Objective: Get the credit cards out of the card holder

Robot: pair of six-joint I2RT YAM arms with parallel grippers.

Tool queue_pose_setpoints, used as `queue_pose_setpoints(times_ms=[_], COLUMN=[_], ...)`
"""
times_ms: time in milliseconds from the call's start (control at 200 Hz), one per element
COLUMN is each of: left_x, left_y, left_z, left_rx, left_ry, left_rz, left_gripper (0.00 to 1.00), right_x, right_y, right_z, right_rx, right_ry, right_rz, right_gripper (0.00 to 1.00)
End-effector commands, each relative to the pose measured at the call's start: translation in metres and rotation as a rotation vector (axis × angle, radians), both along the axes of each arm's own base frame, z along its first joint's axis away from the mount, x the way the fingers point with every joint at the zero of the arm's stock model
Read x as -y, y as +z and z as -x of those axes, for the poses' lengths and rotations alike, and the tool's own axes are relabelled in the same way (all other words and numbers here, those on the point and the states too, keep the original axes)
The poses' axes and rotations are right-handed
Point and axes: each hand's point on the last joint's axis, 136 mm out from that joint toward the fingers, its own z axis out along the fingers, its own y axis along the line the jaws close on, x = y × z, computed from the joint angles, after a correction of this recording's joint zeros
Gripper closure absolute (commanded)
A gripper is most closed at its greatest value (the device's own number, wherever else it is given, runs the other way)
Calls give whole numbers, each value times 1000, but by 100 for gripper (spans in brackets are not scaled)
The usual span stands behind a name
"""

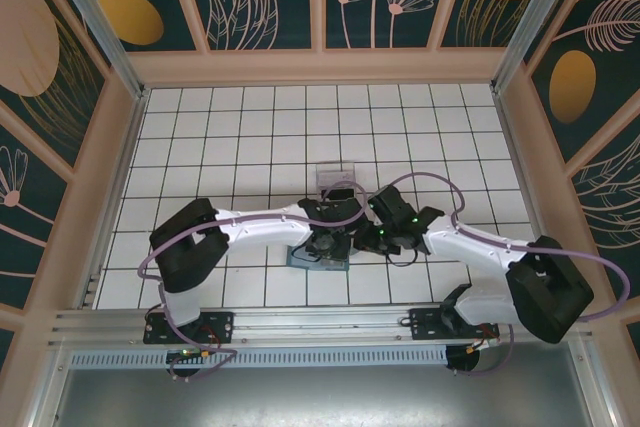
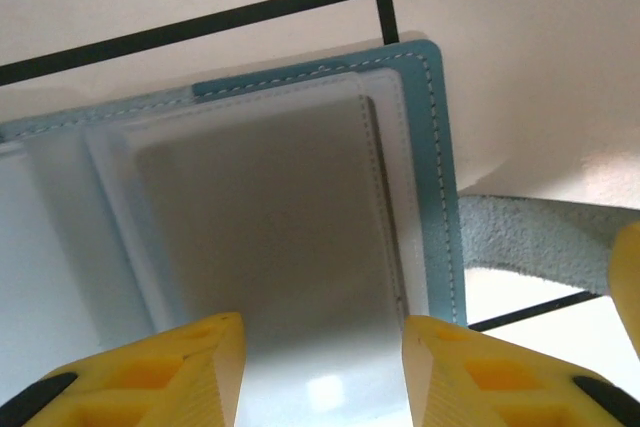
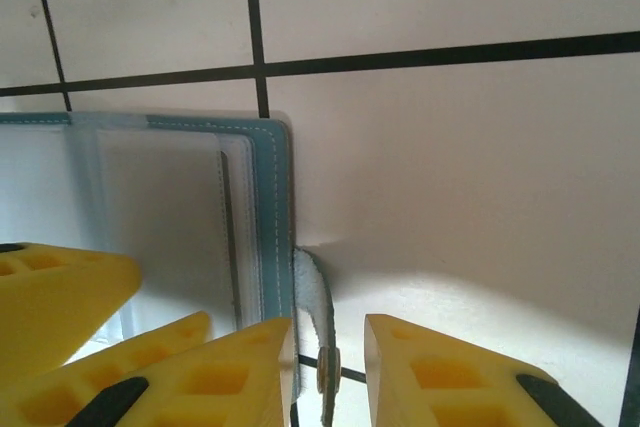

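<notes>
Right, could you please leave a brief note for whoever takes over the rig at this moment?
Left gripper: open, fingers either side of the clear pocket of the card holder.
Right gripper: open, jaws narrowly apart around the holder's grey strap.
The card holder lies open on the tiled table, a pale credit card in its pocket.
Done: holder opened. Left: draw the cards out.

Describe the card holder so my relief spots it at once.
On the white tiled table, look near the front middle, under the left claw. The card holder lies open flat there, teal-rimmed with pale stitching, unlike the clear tray beyond it.
</notes>
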Motion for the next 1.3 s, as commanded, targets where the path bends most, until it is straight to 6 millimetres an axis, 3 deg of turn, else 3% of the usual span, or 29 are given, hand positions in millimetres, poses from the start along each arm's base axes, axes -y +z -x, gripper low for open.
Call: queue_pose_setpoints(times_ms=[0, 535, 721, 906, 1066, 1291], left_x=[-4, -18, -19, -20, -26, -37], left_y=[0, -24, -25, -17, 0, 9], left_z=[-1, 4, 5, 1, -5, -6], left_rx=[4, -37, -40, -17, 31, 50], left_ry=[14, 8, 10, 17, 30, 36], left_rz=[-47, -157, -159, -155, -169, -198], left_gripper=[52, 48, 59, 67, 65, 64], right_x=[12, 27, 28, 27, 27, 26], right_y=[0, 7, 6, 7, 9, 9], right_z=[4, 2, 1, 1, -1, -2], right_rx=[5, 28, 28, 28, 31, 27], right_ry=[-38, -70, -71, -70, -72, -70], right_rz=[27, 24, 23, 19, 17, 22], right_gripper=[74, 74, 74, 74, 74, 74])
